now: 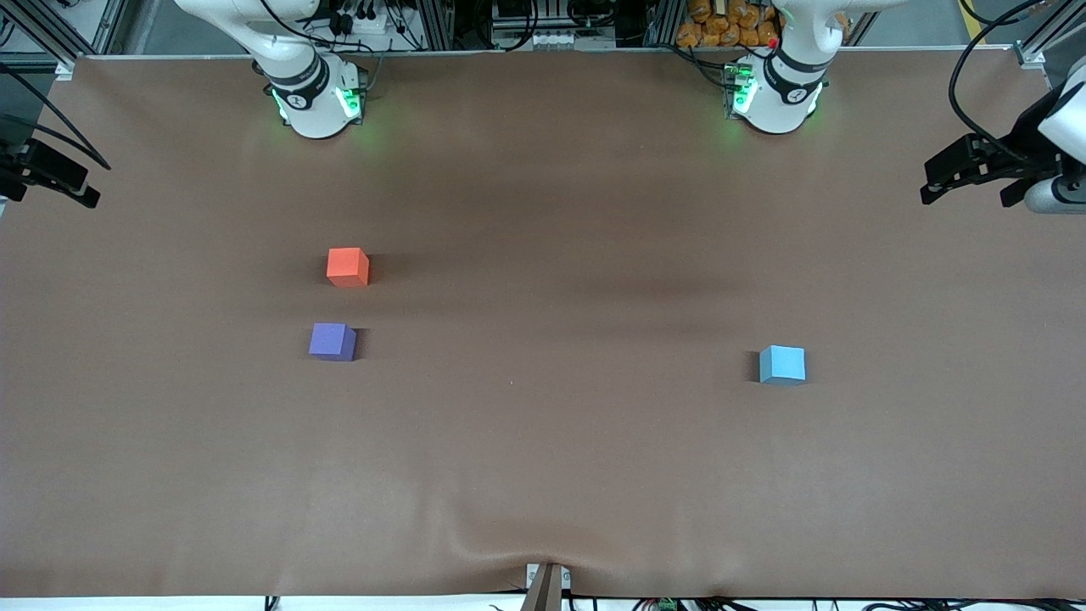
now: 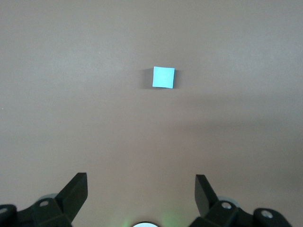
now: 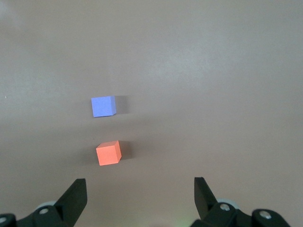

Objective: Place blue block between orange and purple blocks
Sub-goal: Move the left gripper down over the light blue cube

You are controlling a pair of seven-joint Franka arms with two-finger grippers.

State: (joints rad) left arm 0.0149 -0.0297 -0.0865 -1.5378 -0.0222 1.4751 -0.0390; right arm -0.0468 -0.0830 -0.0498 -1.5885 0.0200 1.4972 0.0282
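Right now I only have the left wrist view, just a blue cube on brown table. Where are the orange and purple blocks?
Observer: The orange block and the purple block sit toward the right arm's end of the table, well apart from the blue block.
Operator: How do those two lie?
Observer: The purple block is nearer the front camera, with a gap of bare table between them.
Operator: And the grippers?
Observer: The right gripper waits open and empty over the table's edge at its own end. The left gripper, also open, hangs over the edge at its end.
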